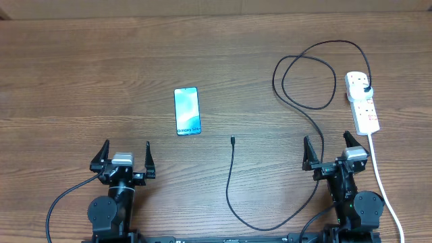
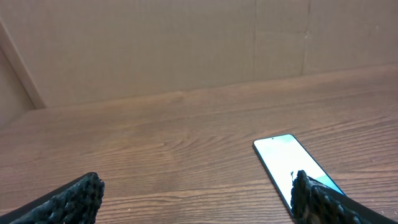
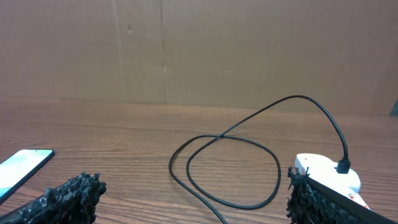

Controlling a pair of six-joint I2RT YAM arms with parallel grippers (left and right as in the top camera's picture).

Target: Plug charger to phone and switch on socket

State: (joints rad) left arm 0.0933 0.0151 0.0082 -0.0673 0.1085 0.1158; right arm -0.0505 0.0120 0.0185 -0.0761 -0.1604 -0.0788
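Phone beyond left arm, jaws wide

phone left of socket

Bare table around phone; charger loops beside socket

A brown wooden table fills the view, and its grain runs from left to right. At the far edge stands a plain brown wall that looks like cardboard, with thin vertical seams. The light is soft and even, with only faint shadows.
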